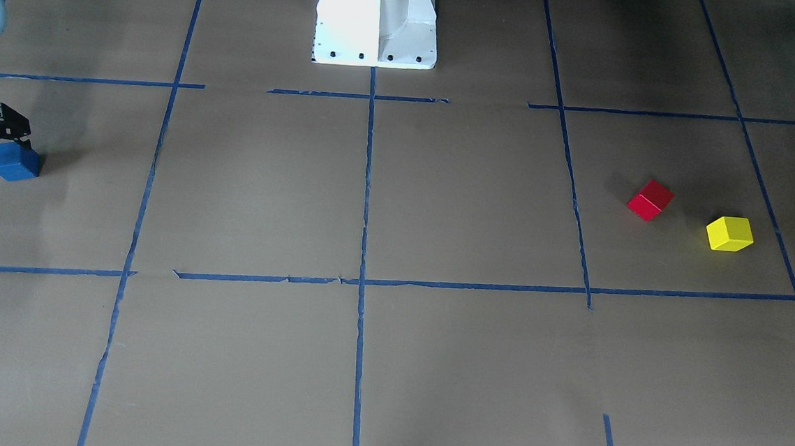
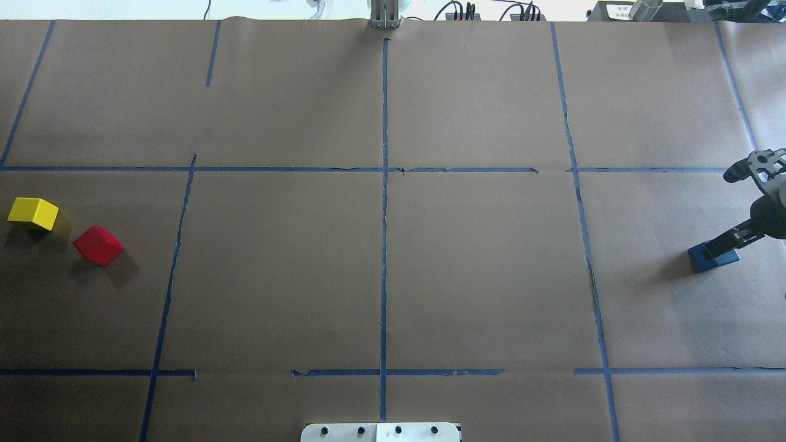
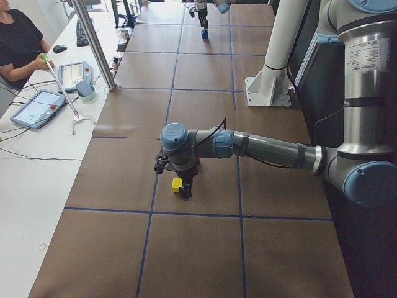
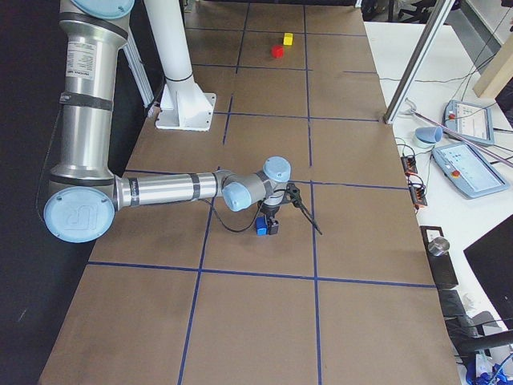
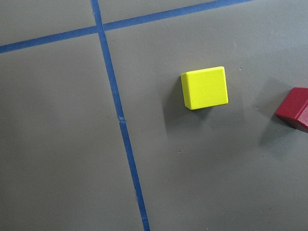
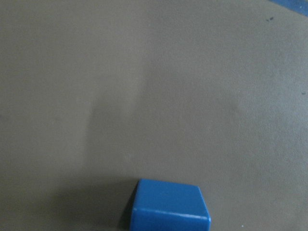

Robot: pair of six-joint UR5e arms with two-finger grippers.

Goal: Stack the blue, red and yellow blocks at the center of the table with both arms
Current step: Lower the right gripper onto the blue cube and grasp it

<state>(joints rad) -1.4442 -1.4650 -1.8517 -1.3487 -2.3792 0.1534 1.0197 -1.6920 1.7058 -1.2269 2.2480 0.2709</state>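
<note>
The blue block [image 2: 712,258] lies at the table's right edge. My right gripper [image 2: 717,213] is open just above it, one finger [image 2: 731,239] over the block; the right wrist view shows the block [image 6: 168,204] low in frame with no fingers in sight. The yellow block [image 2: 34,213] and red block [image 2: 98,245] lie apart at the far left, and both show in the left wrist view [image 5: 204,87] [image 5: 294,108]. My left gripper [image 3: 183,189] hangs over the yellow block [image 3: 177,184]; I cannot tell if it is open or shut.
Blue tape lines [image 2: 384,215] divide the brown paper table into squares. The white robot base [image 1: 377,19] stands at the middle of the near edge. An operator [image 3: 18,43], tablets and a metal pole [image 3: 93,43] are at a side desk.
</note>
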